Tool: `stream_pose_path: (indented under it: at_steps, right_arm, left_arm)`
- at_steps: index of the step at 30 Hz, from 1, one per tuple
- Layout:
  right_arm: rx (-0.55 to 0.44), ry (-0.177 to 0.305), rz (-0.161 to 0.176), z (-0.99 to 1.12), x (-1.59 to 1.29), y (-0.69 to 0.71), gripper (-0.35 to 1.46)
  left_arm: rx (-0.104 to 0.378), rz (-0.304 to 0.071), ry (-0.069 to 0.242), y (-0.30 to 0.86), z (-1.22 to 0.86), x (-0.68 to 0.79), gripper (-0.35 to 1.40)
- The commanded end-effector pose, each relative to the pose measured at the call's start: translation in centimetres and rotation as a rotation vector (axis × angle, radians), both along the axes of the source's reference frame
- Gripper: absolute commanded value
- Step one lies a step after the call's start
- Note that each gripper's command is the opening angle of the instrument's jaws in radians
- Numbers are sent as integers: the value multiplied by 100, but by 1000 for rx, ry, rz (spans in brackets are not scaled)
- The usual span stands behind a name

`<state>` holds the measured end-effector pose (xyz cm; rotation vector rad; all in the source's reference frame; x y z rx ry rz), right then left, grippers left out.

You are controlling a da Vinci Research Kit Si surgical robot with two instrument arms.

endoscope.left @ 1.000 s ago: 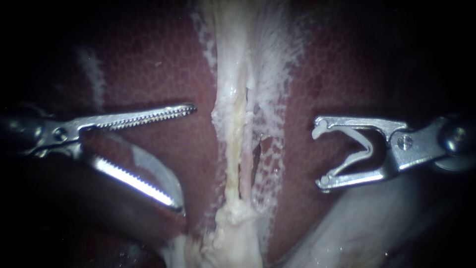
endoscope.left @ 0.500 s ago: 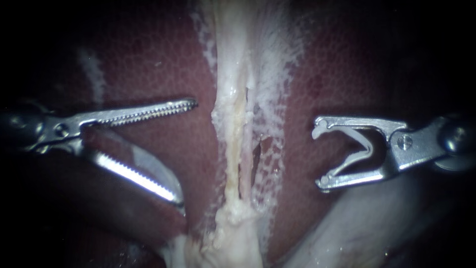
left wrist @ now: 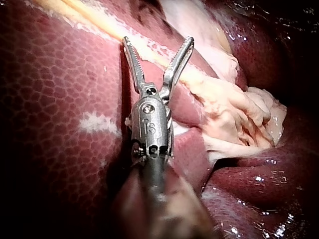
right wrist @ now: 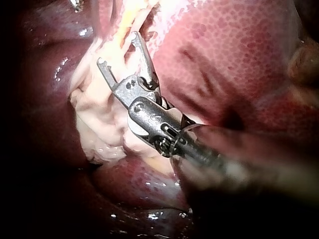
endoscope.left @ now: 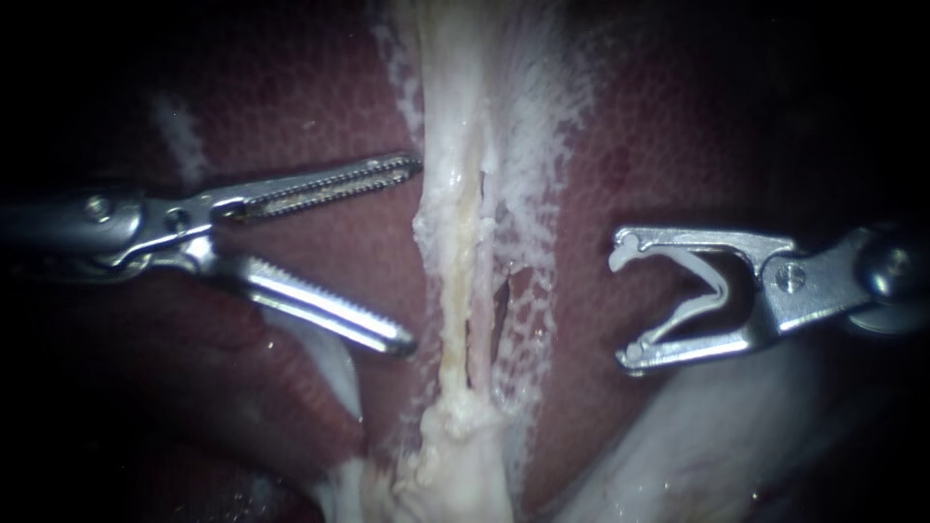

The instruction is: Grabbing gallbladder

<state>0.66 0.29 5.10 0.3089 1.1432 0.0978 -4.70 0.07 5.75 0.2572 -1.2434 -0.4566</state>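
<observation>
The left instrument point(endoscope.left: 412, 254) has moved in toward the middle since half a second ago: its lower jaw has lifted off the pale flap it lay against, and the tip of its upper jaw now sits at the edge of the pale strand point(endoscope.left: 450, 223). The gallbladder point(endoscope.left: 455, 455) shows as the wider upper part of that strand, which rises from lumpy whitish tissue at the lower middle of the endoscope view between two dark red spreads of liver point(endoscope.left: 659, 145). The left instrument's toothed jaws stand wide apart and grip nothing. In the left wrist view the left instrument point(left wrist: 157, 41) has the strand crossing just ahead of its spread jaws. The right instrument point(endoscope.left: 625, 302) has not shifted and hangs well apart from the strand on the far side, its jaws wide with a V-shaped clip point(endoscope.left: 715, 283) seated between them and touching both. In the right wrist view the right instrument point(right wrist: 117, 49) points at the whitish tissue.
</observation>
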Motion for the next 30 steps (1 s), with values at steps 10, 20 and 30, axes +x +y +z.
stream_pose_path:
  at_steps: [10,20,30]
  right_arm:
    - [0,0,0,0,0,0,60]
    - [0,0,0,0,2,0,60]
    - [1,1,-2,0,2,0,60]
  left_arm:
    - [43,-4,40,-6,18,2,89]
    - [134,-49,56,-3,30,-3,73]
    - [214,-94,79,2,40,-2,24]
